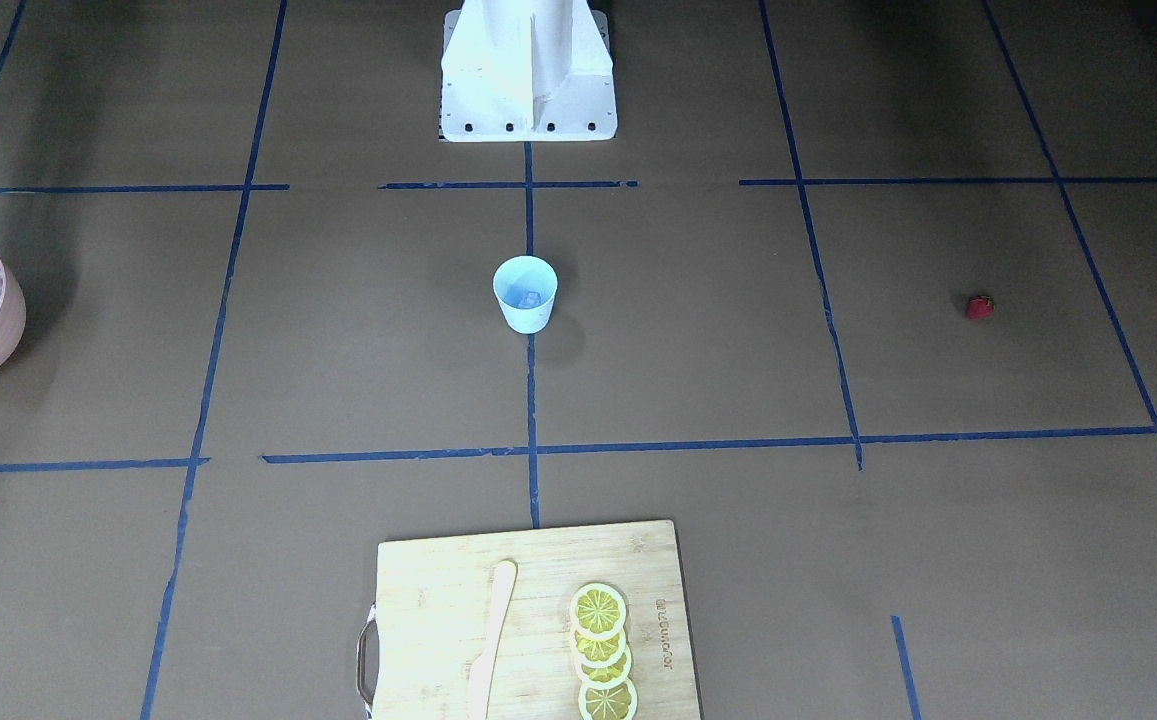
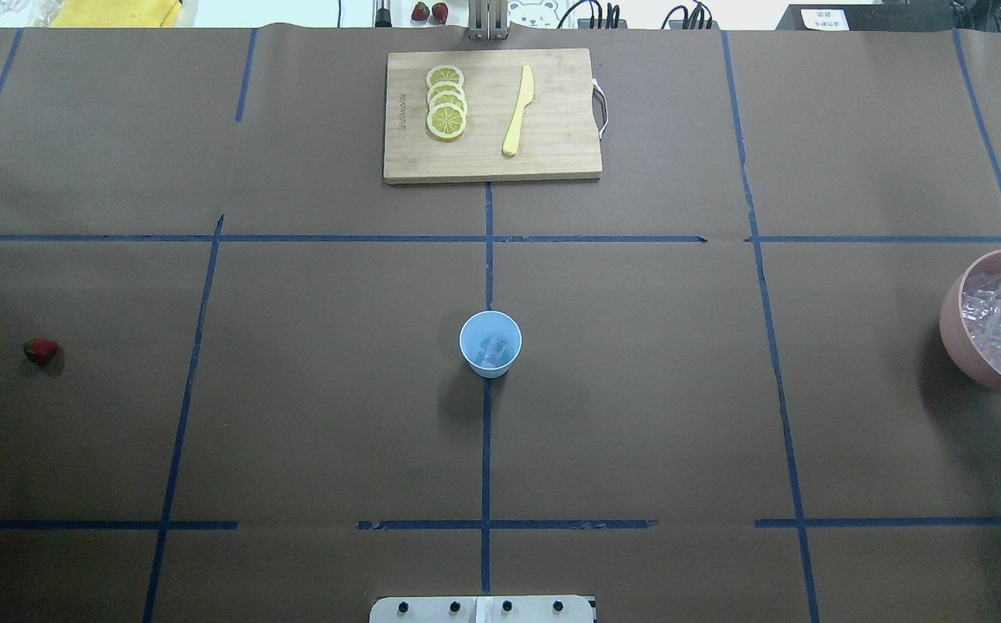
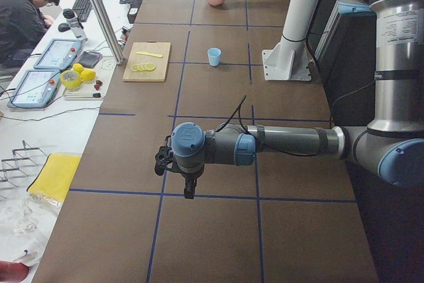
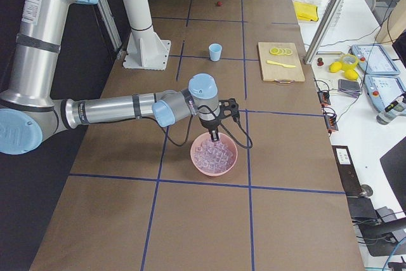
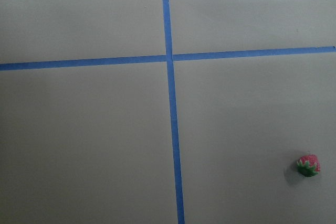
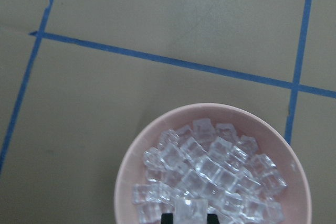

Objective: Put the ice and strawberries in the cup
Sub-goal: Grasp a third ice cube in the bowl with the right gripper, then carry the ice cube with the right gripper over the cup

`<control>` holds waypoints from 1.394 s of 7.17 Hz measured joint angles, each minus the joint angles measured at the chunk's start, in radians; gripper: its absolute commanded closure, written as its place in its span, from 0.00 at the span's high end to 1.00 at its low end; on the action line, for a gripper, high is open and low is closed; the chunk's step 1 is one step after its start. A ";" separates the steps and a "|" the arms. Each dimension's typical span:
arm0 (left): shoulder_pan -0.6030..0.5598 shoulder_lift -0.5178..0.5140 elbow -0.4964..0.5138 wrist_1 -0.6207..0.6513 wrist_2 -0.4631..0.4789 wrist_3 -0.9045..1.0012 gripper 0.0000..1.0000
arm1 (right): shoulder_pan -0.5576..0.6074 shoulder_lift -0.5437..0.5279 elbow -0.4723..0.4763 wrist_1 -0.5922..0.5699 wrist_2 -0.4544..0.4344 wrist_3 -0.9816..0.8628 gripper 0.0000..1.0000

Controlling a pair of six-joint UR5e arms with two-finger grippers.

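Note:
The light-blue cup [image 2: 490,343] [image 1: 525,293] stands at the table's middle with one ice cube [image 2: 492,350] inside. More ice [image 6: 210,169] fills the pink bowl [image 6: 131,156] [image 4: 214,155] at the robot's right. My right gripper [image 6: 189,217] [image 4: 214,136] hangs over that bowl, its fingertips [image 6: 167,217] on both sides of one cube, shut on it. The strawberry [image 2: 41,350] [image 5: 308,165] lies alone far out on the robot's left. My left gripper [image 3: 189,190] hovers above the table on that side; I cannot tell whether it is open or shut.
A wooden cutting board [image 2: 552,156] with lemon slices [image 2: 446,102] and a yellow knife [image 2: 518,111] lies at the far side of the table. The robot's white base [image 1: 528,70] stands behind the cup. A person [image 3: 23,11] sits beyond the table's edge.

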 measured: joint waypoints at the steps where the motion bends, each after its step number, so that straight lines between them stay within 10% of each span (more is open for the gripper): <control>1: 0.000 0.000 0.000 0.000 0.000 0.000 1.00 | -0.039 0.042 0.014 -0.002 0.004 0.078 0.04; 5: 0.000 -0.001 -0.002 0.000 0.000 0.000 1.00 | -0.353 0.337 0.026 -0.107 -0.155 0.458 0.02; 10: 0.001 -0.002 0.000 0.001 -0.001 -0.002 1.00 | -0.683 0.937 -0.051 -0.606 -0.396 0.817 0.02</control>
